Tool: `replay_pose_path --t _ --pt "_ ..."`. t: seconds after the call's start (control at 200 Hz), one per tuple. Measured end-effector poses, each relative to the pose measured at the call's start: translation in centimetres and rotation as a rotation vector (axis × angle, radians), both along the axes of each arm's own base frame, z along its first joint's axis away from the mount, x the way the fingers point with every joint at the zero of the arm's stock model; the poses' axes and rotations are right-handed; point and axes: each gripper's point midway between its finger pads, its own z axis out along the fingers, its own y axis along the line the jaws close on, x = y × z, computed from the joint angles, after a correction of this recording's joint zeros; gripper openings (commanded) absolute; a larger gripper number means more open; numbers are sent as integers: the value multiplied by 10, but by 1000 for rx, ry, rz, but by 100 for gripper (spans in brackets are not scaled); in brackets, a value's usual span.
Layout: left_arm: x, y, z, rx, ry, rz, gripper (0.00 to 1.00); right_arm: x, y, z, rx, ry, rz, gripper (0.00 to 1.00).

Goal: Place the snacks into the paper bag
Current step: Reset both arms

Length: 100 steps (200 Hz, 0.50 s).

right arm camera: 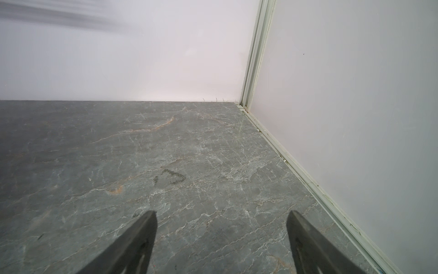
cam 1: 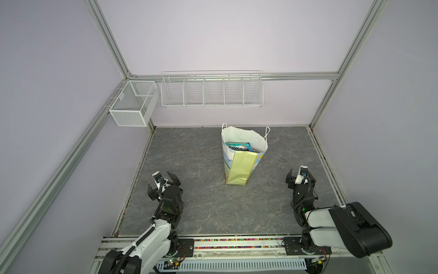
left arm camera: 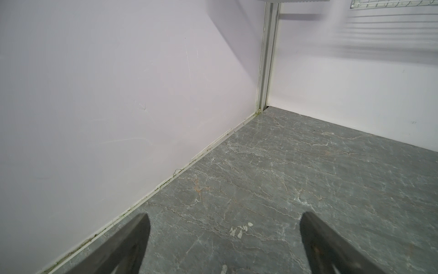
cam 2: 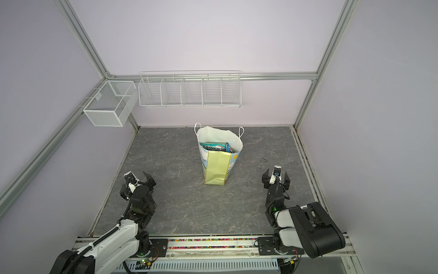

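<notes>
Paper bag (cam 1: 240, 169) upright w/ snacks (cam 1: 238, 147) inside; wire baskets (cam 1: 211, 91) hold nothing.

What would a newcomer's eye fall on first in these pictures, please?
The paper bag stands upright in the middle of the grey table, colourful snacks showing inside its open top. The left end effector and right end effector, both open and empty, sit either side nearer the front; white wire baskets hang behind.
</notes>
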Motion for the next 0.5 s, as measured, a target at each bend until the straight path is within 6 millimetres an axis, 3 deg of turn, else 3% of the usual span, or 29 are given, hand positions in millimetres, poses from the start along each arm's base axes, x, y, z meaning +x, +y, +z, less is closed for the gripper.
replay_pose_path --t 0.19,0.5 --pt "4 0 -3 -2 4 -7 99 0 -6 7 4 -33 -24 89" --pt "9 -2 -4 -8 -8 -13 100 14 -3 -6 -40 23 -24 89"
